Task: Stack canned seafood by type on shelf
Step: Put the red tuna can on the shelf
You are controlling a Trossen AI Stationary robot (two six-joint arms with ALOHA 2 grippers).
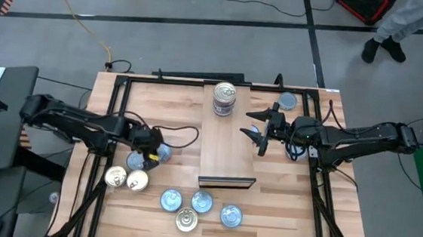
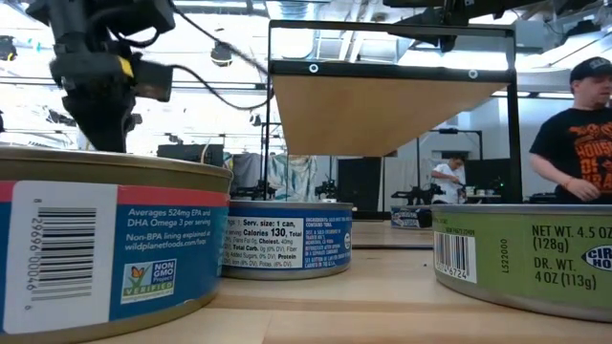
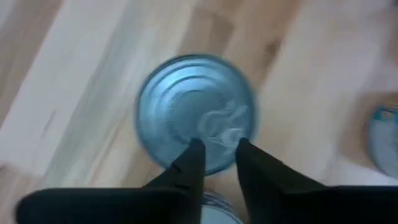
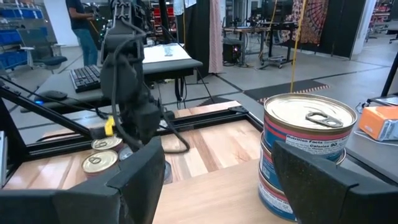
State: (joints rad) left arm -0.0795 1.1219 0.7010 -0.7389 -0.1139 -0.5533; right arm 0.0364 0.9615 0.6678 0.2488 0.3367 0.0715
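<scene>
The canned seafood lay in three groups. A stack of tins [image 1: 224, 99] stood at the far end of the shelf [image 1: 227, 154], silver-topped with a red and blue label. Three blue-topped tins [image 1: 288, 102] sat on the surface [image 1: 174, 108] beyond the shelf's right side. The rest lay on the surface to the left and in front of the shelf: two gold-topped tins [image 1: 127, 178] side by side, a cluster of three blue-topped tins [image 1: 202, 203] and one gold-topped tin [image 1: 186, 221] near the front edge.

The left claw [image 1: 152, 156] hung over a further blue-topped tin [image 3: 196, 127] just left of the shelf. Its fingers [image 3: 189, 167] stood slightly apart above that tin's lid; whether they touched it could not be told, and nothing was gripped.

The right claw [image 1: 260, 128] stood at the shelf's right edge, jaws wide open and empty, facing the stack.

In the low view, a person in a dark shirt [image 2: 579, 134] stood beyond the surface.
</scene>
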